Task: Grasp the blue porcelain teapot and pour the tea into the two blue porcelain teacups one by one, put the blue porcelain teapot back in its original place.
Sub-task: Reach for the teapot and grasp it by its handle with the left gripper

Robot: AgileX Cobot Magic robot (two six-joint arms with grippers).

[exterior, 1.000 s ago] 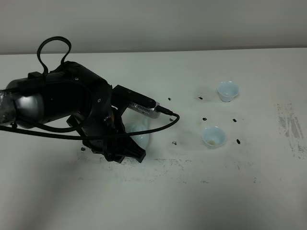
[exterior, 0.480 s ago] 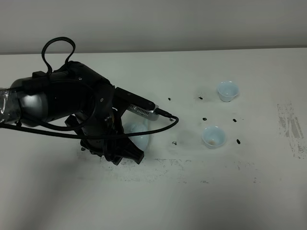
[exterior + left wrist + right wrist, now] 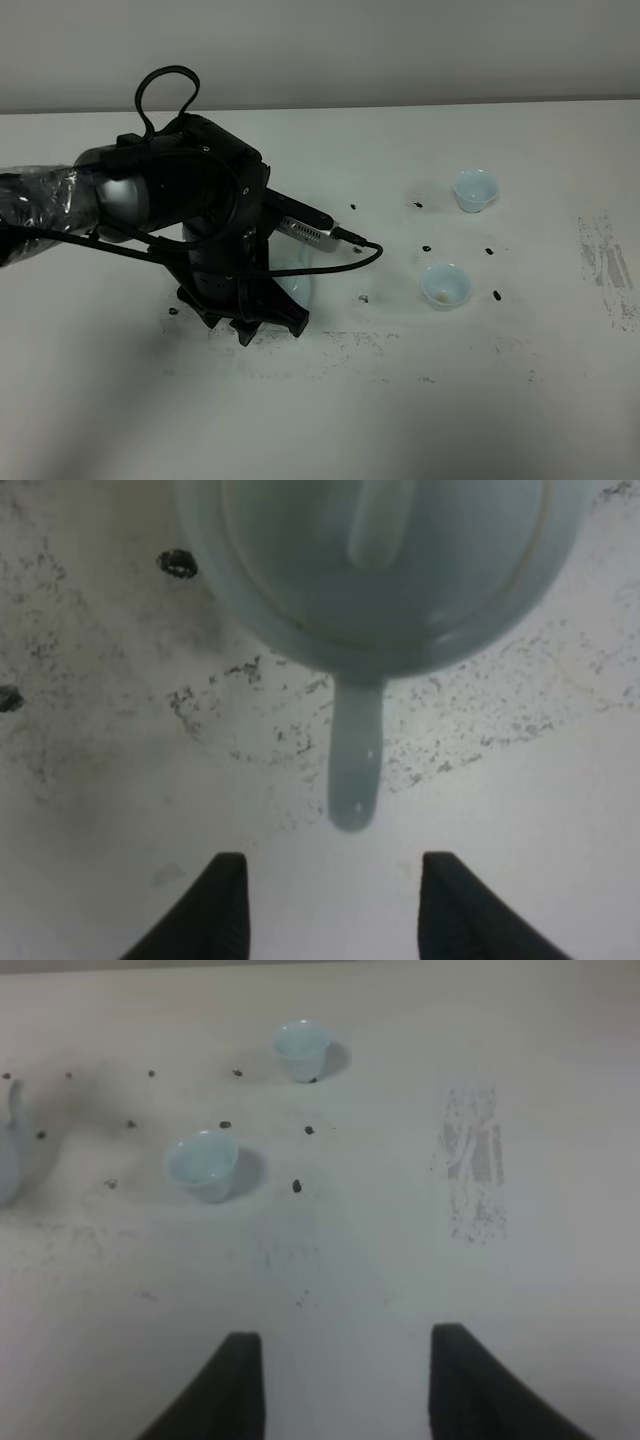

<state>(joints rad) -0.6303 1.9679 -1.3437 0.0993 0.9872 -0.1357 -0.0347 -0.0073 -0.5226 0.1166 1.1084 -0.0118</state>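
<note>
The blue porcelain teapot (image 3: 297, 281) stands on the white table, mostly hidden under my left arm. In the left wrist view the teapot (image 3: 380, 590) shows its lid and its handle (image 3: 355, 765), which points toward my left gripper (image 3: 333, 860). That gripper is open; its fingertips stop just short of the handle's end, with nothing between them. From above, the left gripper (image 3: 268, 325) sits low at the pot's near side. The two blue porcelain teacups (image 3: 475, 188) (image 3: 445, 285) stand upright to the right. My right gripper (image 3: 347, 1338) hovers open and empty, well back from the cups (image 3: 302, 1048) (image 3: 203, 1163).
Small dark specks (image 3: 496, 295) are scattered around the cups and pot. A scuffed grey patch (image 3: 605, 260) marks the table at the far right. A black cable (image 3: 340, 262) loops from the left wrist across the pot.
My left arm's upper part has swung to the right and risen over the teapot. The gripper stays low beside the pot. Teapot and cups have not moved.
</note>
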